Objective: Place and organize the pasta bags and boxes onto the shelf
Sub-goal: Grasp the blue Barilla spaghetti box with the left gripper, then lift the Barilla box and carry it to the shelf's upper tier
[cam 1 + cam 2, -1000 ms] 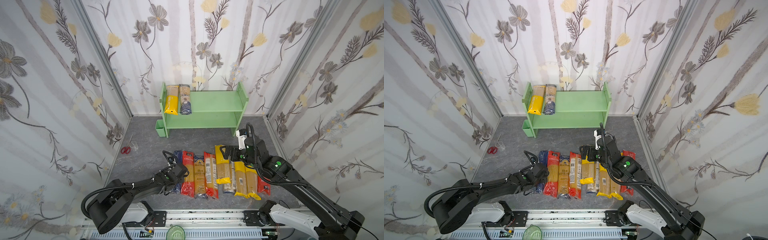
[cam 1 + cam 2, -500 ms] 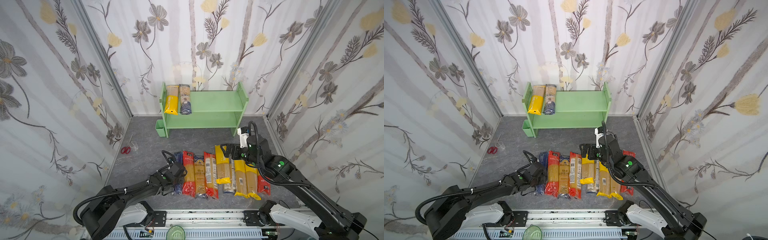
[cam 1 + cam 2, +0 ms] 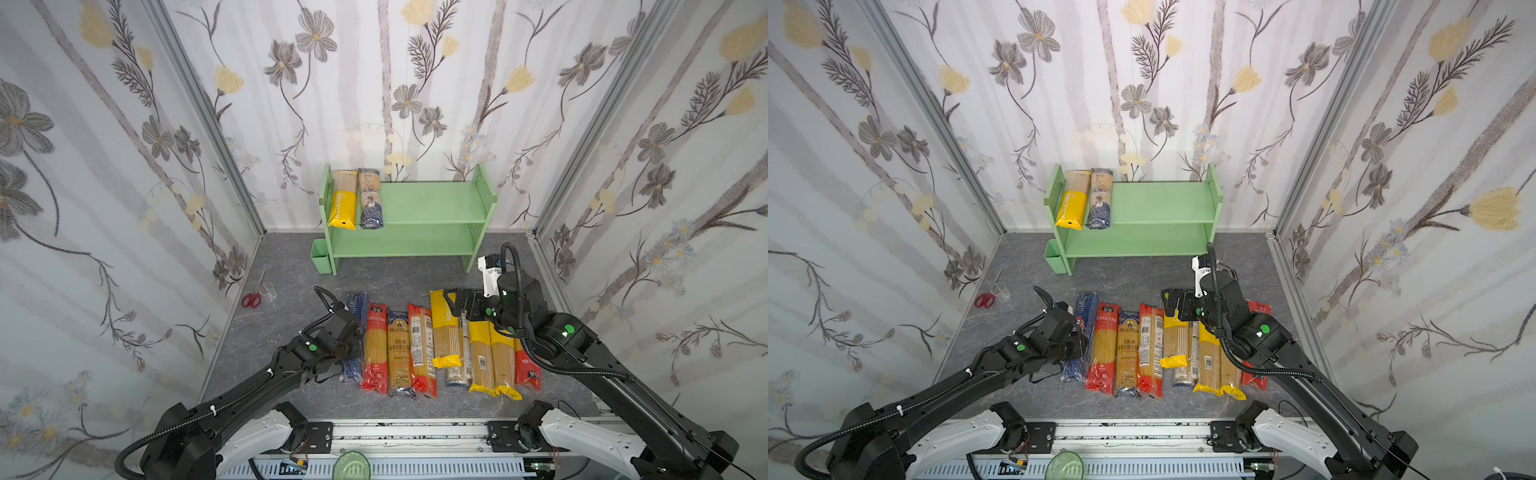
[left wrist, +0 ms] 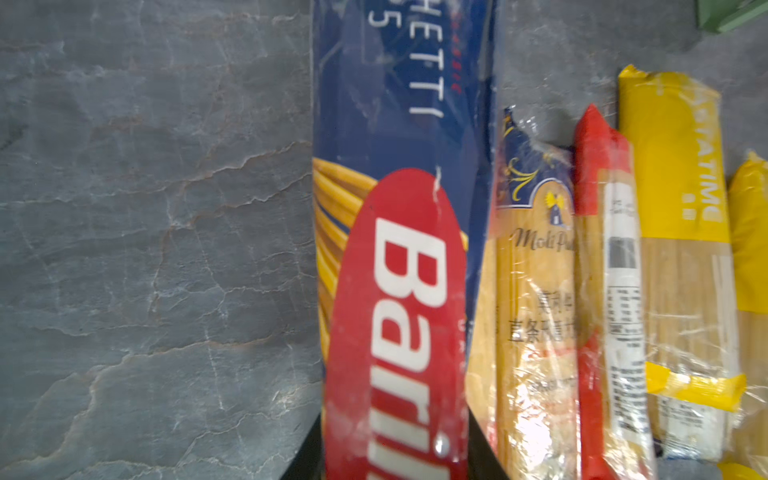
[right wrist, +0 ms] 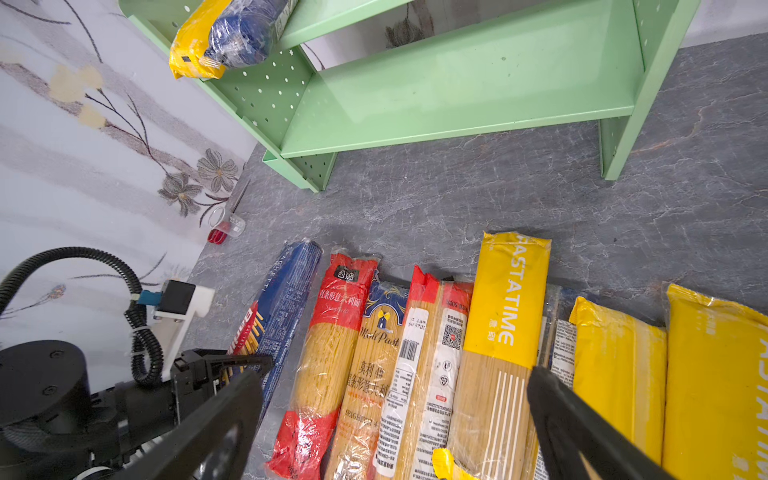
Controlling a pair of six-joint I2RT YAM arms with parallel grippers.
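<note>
**Left wrist view: my left fingers (image 4: pixel 305 461) clamp the blue box (image 4: pixel 399 124)**

My left gripper (image 4: pixel 395 457) presses one dark finger against each long side of the blue box and pinches it near the middle. The right wrist view shows that box tipped up on its long edge. I cannot tell whether it is clear of the grey floor (image 4: pixel 145 249).

In both top views the box is at the left end of a row of pasta packs lying side by side on the floor. Next to it come a red-ended bag (image 5: pixel 332 332), a navy-topped bag (image 5: pixel 374 353), a red bag with a white label (image 5: pixel 424 365) and a yellow bag (image 5: pixel 507 299), each touching its neighbour. More yellow and red packs carry the row on to the right.

My right gripper (image 5: pixel 392 376) holds nothing, and its fingers are spread wide. In a top view it hovers (image 3: pixel 457 303) above the far ends of the packs in the right half of the row.

The green shelf (image 3: pixel 432 203) stands against the back wall, well apart from the row. On its top tier, at the left end, a yellow-ended bag (image 3: pixel 344 201) and a navy-ended bag (image 3: pixel 370 199) lie touching. A small green cup (image 3: pixel 322 255) sits at the shelf's left foot. Red-handled scissors (image 3: pixel 251 299) and a small clear beaker (image 3: pixel 269 291) lie by the left wall.
</note>
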